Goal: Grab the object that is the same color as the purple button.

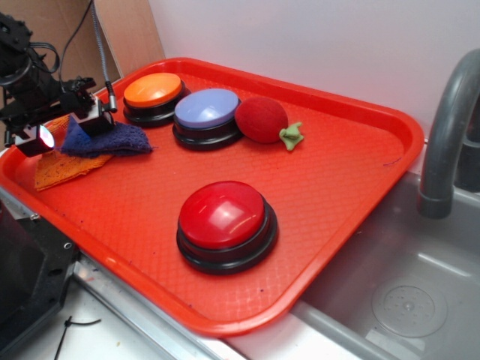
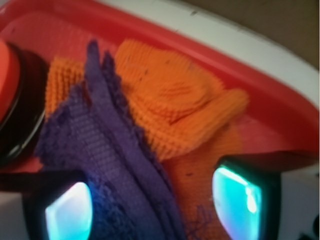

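Buttons (image 1: 206, 112): three; cloths (image 1: 105, 141): two.

Black arm (image 1: 22, 67), grey cable, jaws' pads glowing, perhaps lit sensors.

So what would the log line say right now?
gripper: open | fingers: straddling purple cloth | cloth: on orange cloth, not lifted

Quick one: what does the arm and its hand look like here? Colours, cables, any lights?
Black arm at the tray's left corner, with dark cables looping off it and a ribbed grey cable running up behind. The hand is black with blocky fingers; one shows a white face, another a pinkish glowing pad. In the wrist view the finger pads glow cyan inside black frames.
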You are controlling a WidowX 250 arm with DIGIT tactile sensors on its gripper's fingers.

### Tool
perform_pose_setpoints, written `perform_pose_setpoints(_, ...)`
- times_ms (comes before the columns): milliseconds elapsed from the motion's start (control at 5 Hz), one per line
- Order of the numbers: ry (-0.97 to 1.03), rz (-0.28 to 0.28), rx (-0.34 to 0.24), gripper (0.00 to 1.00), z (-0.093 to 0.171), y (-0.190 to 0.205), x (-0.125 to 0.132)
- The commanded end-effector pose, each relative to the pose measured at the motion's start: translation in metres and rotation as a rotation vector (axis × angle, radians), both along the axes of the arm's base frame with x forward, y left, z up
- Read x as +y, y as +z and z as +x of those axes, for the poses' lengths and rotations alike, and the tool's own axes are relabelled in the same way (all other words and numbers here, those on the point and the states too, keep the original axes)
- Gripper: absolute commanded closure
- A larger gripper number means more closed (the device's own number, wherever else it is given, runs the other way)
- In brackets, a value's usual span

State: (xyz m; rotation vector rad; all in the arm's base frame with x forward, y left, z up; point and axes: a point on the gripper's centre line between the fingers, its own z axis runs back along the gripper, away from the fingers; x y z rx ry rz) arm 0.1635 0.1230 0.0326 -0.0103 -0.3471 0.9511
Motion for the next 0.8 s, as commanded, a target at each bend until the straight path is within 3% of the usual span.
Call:
perform_pose_setpoints(0, -0.071, -0.061, -0.042, 0.64, 0.0062, -0.0038, -0.0059)
perform_pose_setpoints(200, -0.065, -0.052, -0.034, 1.00, 0.0060, -0.0016, -0.0076)
perform_pose_setpoints(600, -0.052, -0.024, -0.014, 1.00, 0.0064, 0.0033, -0.0093)
